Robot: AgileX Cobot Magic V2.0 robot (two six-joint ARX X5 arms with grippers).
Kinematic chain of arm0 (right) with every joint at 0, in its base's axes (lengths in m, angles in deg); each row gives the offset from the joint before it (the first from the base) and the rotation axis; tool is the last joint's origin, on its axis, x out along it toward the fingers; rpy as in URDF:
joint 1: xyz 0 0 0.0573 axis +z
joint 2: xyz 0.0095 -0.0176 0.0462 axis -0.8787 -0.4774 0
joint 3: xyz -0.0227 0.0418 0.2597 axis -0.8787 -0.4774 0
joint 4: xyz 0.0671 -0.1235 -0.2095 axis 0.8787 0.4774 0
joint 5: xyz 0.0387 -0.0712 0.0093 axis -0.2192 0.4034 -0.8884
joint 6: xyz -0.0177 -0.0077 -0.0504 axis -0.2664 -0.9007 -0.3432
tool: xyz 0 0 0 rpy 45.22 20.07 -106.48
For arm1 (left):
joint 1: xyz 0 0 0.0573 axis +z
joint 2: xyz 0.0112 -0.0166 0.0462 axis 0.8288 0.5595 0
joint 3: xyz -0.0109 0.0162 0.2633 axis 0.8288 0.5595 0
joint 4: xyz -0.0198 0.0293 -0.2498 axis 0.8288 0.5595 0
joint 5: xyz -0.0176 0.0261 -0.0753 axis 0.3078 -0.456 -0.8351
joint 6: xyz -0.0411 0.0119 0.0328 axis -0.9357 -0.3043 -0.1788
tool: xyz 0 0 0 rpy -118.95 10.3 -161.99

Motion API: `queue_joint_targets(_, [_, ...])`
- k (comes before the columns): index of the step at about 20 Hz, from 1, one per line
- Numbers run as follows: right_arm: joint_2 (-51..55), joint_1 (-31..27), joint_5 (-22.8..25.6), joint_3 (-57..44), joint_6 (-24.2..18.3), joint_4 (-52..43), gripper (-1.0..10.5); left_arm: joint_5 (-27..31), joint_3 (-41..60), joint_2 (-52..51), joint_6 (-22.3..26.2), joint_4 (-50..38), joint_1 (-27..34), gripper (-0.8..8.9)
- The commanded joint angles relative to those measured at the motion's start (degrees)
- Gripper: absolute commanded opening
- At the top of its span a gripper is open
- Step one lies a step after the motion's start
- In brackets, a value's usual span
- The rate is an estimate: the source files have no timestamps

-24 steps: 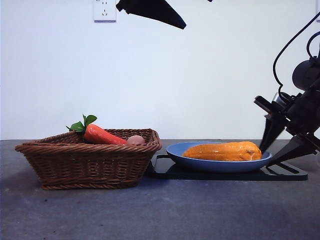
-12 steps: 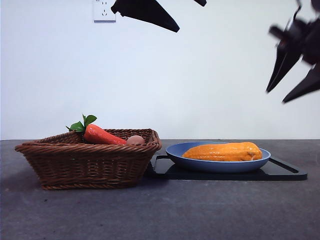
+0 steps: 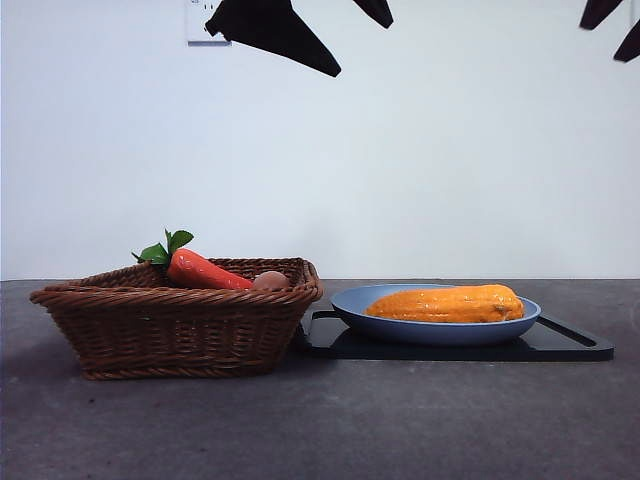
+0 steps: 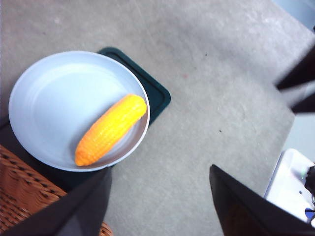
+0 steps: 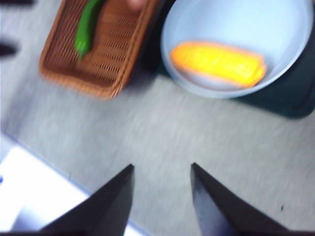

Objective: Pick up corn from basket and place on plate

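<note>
Lying across the plate (image 3: 436, 322), the corn (image 3: 446, 303) is resting lengthwise inside the raised rim, so the placing looks done and little is left to go wrong. The plate is sitting on a flat black tray (image 3: 560, 345) just beside the basket (image 3: 180, 325), where a carrot (image 3: 205, 271) and a small pinkish ball (image 3: 271, 280) are lying.

Both arms are hanging high above the table. The left gripper (image 4: 160, 201) is showing its jaws spread wide with nothing between them, looking down on the corn and the plate. The right gripper (image 5: 162, 196) is also showing parted jaws and is carrying nothing; its picture is blurred, which suggests that arm is moving.

The main risk, as I judge it, is the corn rolling: it is rounded and tapered, and its thick end is sitting close to the plate's rim in the left wrist view. A knock to the table or tray could be tipping it over the edge. A second risk is either arm dropping back low and clipping the plate or the basket rim, though both are well clear of them at this moment.
</note>
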Motion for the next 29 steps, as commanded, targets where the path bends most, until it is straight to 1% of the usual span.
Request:
queue_joint_targets(1, [0.2,1.2,2.2,0.9,-2.1,1.2,0.9,0.1,-1.1,0.3,0.3,0.1,-0.4,1.86])
queue_joint_targets(3, [0.5,1.9,3.0,0.7,-2.9,1.6,0.0,0.1,-1.1,0.3,0.2,0.1,-0.4,0.63])
queue_joint_targets(4, [0.5,2.1,3.0,0.6,-3.2,1.6,0.0,0.1,-1.1,0.3,0.3,0.2,-0.4,0.12])
queue_joint_targets(9, [0.5,2.3,3.0,0.5,-3.2,-0.8,0.0,0.1,-1.1,0.3,0.3,0.5,-0.4,0.07])
queue_joint_targets(20, [0.5,1.4,3.0,0.6,-3.2,-15.1,0.0,0.1,-1.1,0.3,0.3,-8.2,-0.4,0.07])
queue_joint_targets(21, [0.5,1.4,3.0,0.6,-3.2,-16.3,0.0,0.1,-1.1,0.3,1.0,-8.5,-0.4,0.07])
queue_joint_targets(22, [0.5,1.4,3.0,0.6,-3.2,-17.6,0.0,0.3,-1.1,0.3,3.5,-8.7,0.3,0.07])
queue_joint_targets(25, [0.5,1.4,3.0,0.6,-3.2,-22.0,0.0,0.3,-0.9,-1.5,4.7,-9.4,5.8,0.07])
queue_joint_targets(27, [0.5,1.4,3.0,0.6,-3.2,-24.6,0.0,0.3,0.8,-5.9,5.4,-9.5,10.3,0.07])
queue_joint_targets(29, [0.5,1.4,3.0,0.6,-3.2,-26.8,0.0,0.3,4.7,-12.9,5.5,-10.8,16.1,0.07])
